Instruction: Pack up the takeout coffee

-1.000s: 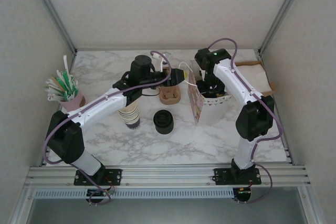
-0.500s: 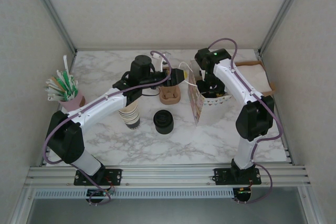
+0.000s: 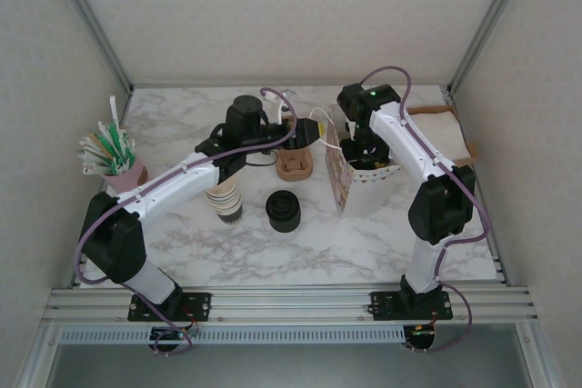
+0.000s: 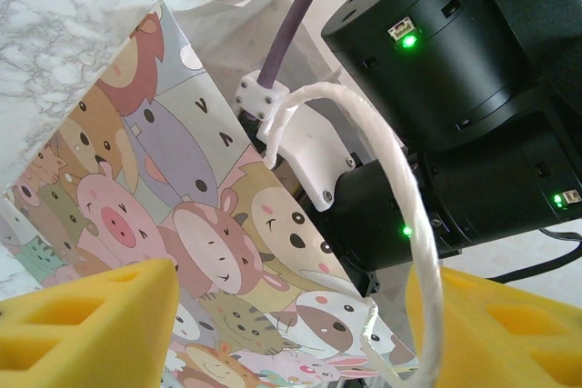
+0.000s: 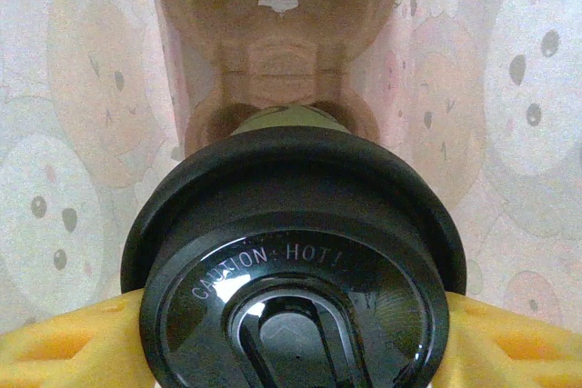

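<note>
Currently in hand: the placing step. The takeout coffee (image 5: 296,252) hangs down inside the cartoon-animal gift bag (image 3: 338,179) and is not yet let go.
Right gripper (image 5: 291,352): clenched on the cup, with a yellow pad on either side of the black "CAUTION HOT" lid. A sliver of olive-green wall peeks past the lid's far rim.
Left gripper (image 4: 291,333): fingers spread with nothing squeezed between them. The bag's white cord handle (image 4: 400,188) loops through the gap, nearer the right-hand pad. I read this as hooking the handle to steady the bag, though I cannot tell whether cord and pad touch.
Cup's place: between the bag's walls, with the printed animals showing faintly on both sides. A brown cardboard shape lies below it at the bag's floor, and I cannot tell whether the cup's base has reached it.
Bag: upright on the marble table (image 3: 200,252), mouth up, just right of the cardboard cup carrier (image 3: 296,166).
Left alone: the stack of black lids (image 3: 284,211) and the stack of paper cups (image 3: 225,199), nearer me and apart from the bag.
Next move, my call: ease the cup straight down until it seats, keeping it level. Then I would spread the right fingers and lift straight out.
Watch for: the thin walls or the cord snagging the wrist on the way up and tipping the bag.
</note>
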You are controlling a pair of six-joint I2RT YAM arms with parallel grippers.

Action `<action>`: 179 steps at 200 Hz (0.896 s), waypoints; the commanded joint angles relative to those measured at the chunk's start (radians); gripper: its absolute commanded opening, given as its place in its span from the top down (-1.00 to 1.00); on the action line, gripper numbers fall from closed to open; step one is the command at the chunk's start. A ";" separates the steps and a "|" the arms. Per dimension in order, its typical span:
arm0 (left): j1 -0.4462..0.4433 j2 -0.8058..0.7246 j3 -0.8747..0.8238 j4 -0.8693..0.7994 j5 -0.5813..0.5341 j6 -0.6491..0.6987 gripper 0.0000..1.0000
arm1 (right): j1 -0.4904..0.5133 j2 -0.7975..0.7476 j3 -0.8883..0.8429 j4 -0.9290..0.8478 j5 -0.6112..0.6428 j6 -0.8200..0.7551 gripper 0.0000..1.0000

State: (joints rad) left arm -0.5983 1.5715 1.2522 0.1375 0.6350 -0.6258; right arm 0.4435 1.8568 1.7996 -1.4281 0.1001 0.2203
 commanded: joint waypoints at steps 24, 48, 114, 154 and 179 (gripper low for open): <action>0.006 -0.012 -0.008 0.036 -0.002 -0.009 -0.32 | 0.000 0.027 -0.007 -0.024 -0.017 -0.010 -0.38; 0.006 -0.011 -0.007 0.038 0.000 -0.011 -0.33 | -0.001 0.028 0.000 -0.042 -0.011 -0.010 -0.38; 0.006 -0.012 -0.007 0.037 0.006 -0.007 -0.33 | -0.001 0.057 0.033 -0.089 0.002 -0.013 -0.38; 0.006 -0.010 -0.010 0.039 0.009 -0.005 -0.33 | -0.001 0.069 0.040 -0.101 0.003 -0.016 -0.38; 0.007 -0.009 -0.007 0.040 0.011 -0.005 -0.33 | -0.002 0.075 0.042 -0.102 0.009 -0.014 -0.39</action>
State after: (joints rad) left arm -0.5983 1.5715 1.2469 0.1390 0.6357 -0.6296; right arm 0.4438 1.8904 1.8378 -1.4895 0.1005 0.2192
